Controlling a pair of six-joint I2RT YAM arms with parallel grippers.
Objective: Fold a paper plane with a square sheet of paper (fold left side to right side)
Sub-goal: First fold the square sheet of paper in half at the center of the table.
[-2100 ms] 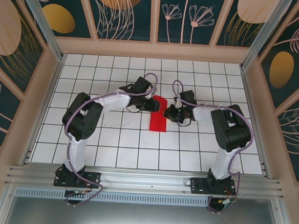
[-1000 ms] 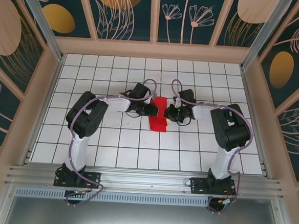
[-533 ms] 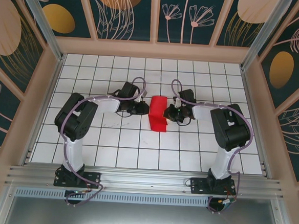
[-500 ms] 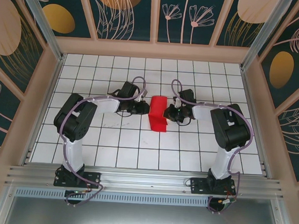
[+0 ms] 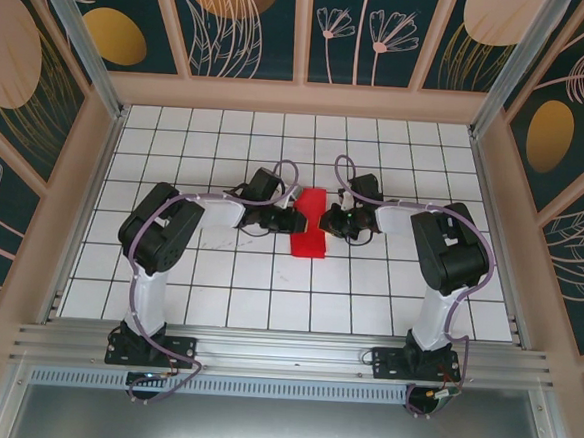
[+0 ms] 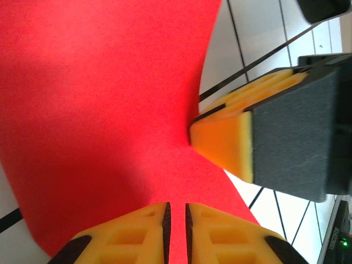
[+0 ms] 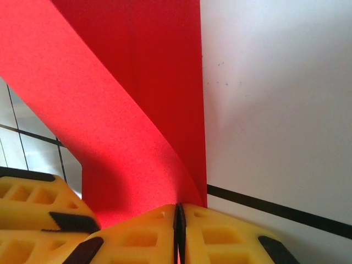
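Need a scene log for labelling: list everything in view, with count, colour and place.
sheet of paper: one, bright red, partly folded, mid-table between the grippers.
table: one, white tiles, black grid lines.
wall panels: several, dark teal, floral, around the table.
rail: one, silver, near edge.
left gripper: one, yellow and black, jaws shut on the paper.
right gripper: one, yellow and black, jaws shut on the paper.

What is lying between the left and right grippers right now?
The folded red paper: in the top view the left gripper and right gripper meet it from opposite edges.
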